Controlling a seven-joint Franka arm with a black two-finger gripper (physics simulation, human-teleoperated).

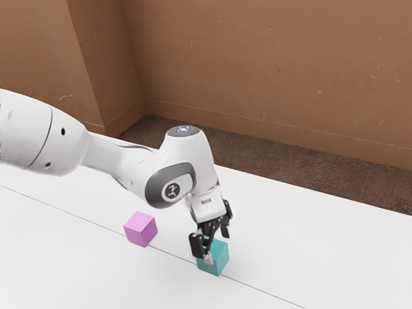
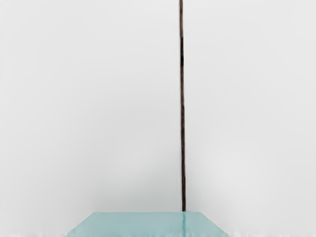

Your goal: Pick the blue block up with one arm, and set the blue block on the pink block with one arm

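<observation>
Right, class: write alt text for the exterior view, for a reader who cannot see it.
A white robot arm reaches in from the view's left, its black tool down at a blue block on a white table. A pink block sits apart, further left; brown walls stand behind.

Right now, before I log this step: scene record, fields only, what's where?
arm: enters from the exterior view's left, reaching down
gripper: lowered at the blue block
blue block: resting on the table, directly under the hand, sitting on the dark seam line
pink block: on the table, to the exterior view's left of the blue block, apart from it, nothing on top
table: white
stack: not yet done
</observation>
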